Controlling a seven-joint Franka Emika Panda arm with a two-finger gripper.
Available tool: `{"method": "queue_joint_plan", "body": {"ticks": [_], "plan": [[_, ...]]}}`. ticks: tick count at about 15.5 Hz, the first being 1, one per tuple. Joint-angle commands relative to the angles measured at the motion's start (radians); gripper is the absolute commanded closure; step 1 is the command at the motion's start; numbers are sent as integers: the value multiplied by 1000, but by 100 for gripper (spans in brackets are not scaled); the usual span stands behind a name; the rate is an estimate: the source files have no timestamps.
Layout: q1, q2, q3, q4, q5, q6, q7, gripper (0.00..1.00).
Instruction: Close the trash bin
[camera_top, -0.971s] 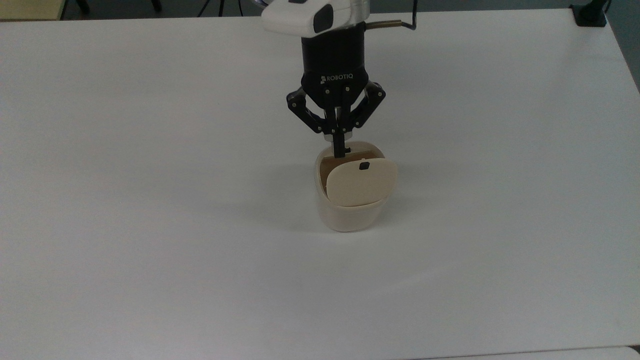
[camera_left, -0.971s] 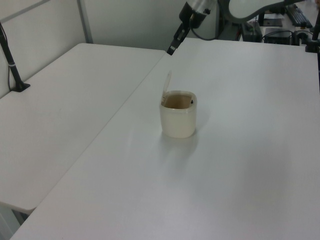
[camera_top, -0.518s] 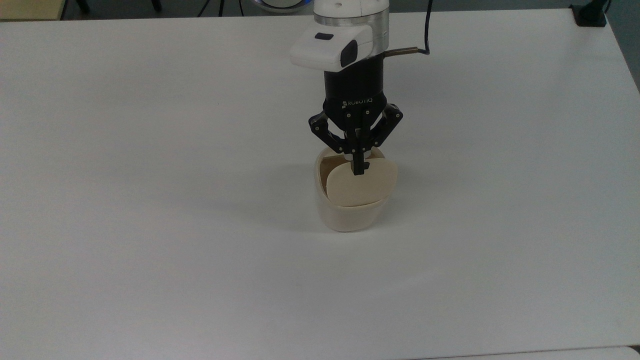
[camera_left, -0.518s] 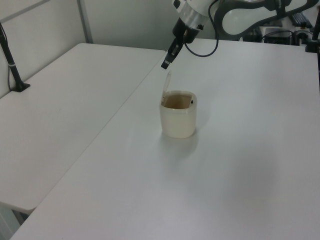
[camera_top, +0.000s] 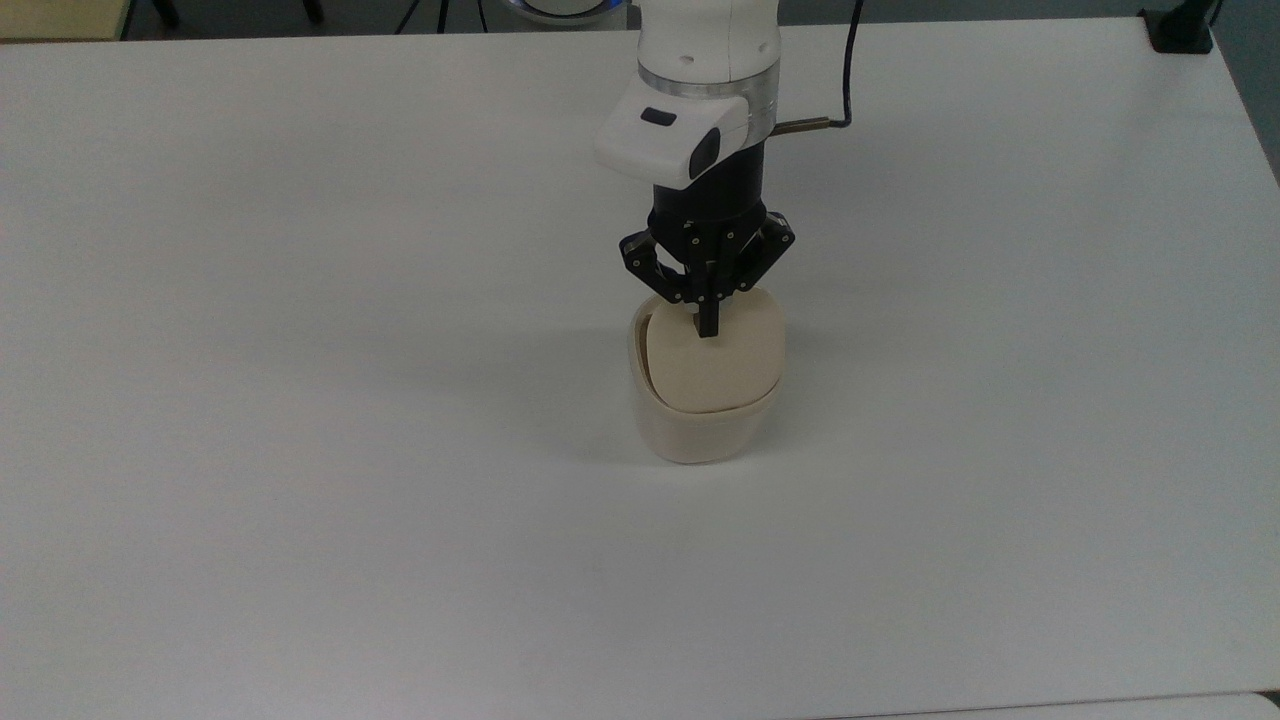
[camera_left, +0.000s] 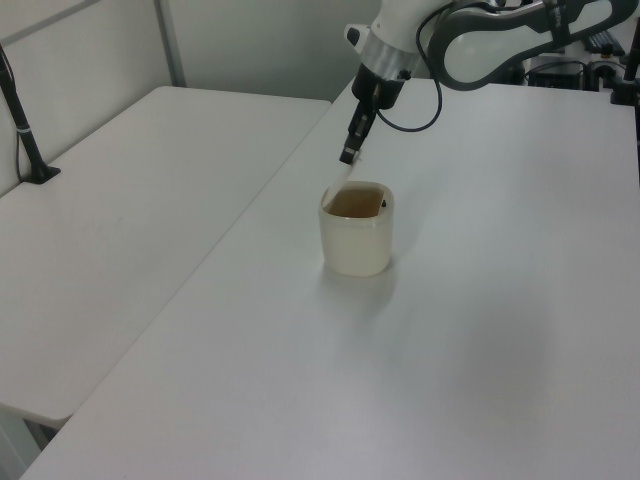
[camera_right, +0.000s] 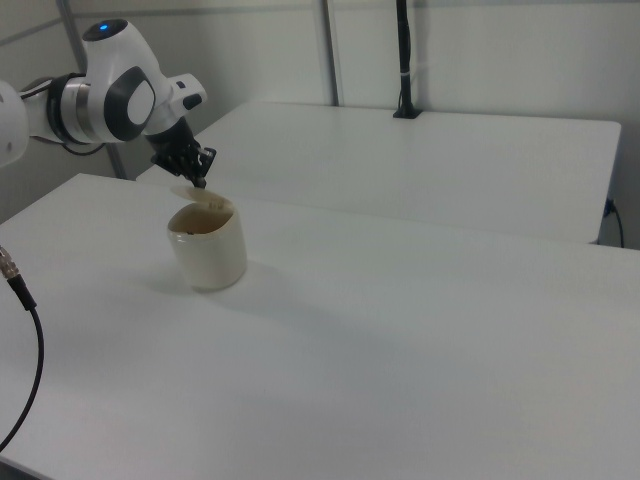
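Note:
The cream-beige trash bin (camera_top: 700, 435) stands mid-table, also seen in the left view (camera_left: 356, 245) and the right view (camera_right: 208, 255). Its hinged lid (camera_top: 712, 370) leans partway over the opening, and in the right view the lid (camera_right: 206, 200) is tilted above the rim. The brownish interior (camera_left: 352, 204) still shows in the left view. My gripper (camera_top: 708, 330) is shut, with nothing between its fingers, and its tips rest on the lid's upper edge. The same gripper points down at the bin's far rim in the left view (camera_left: 346, 158) and the right view (camera_right: 200, 183).
The white table (camera_top: 300, 400) stretches wide around the bin. A second table (camera_left: 120, 200) adjoins it on the left view's left, with a black pole (camera_left: 22, 120) clamped on. A black clamp (camera_top: 1180, 30) sits at the top view's upper right corner. A cable (camera_right: 28, 340) hangs at the right view's left.
My gripper came down and toward the bin onto the lid. The lid has tipped from nearly upright to leaning lower over the opening; its black latch tab is now behind the fingers.

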Motion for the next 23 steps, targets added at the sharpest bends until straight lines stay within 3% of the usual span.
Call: {"method": "queue_joint_plan", "body": {"ticks": [1, 15, 20, 23], "plan": [[14, -15, -8, -15, -70, -172, 15, 100], [12, 46, -7, -13, -65, -200, 17, 100], [-5, -47, -19, 11, -26, -318, 15, 100], [-57, -119, -20, 14, -25, -452, 11, 100]]}}
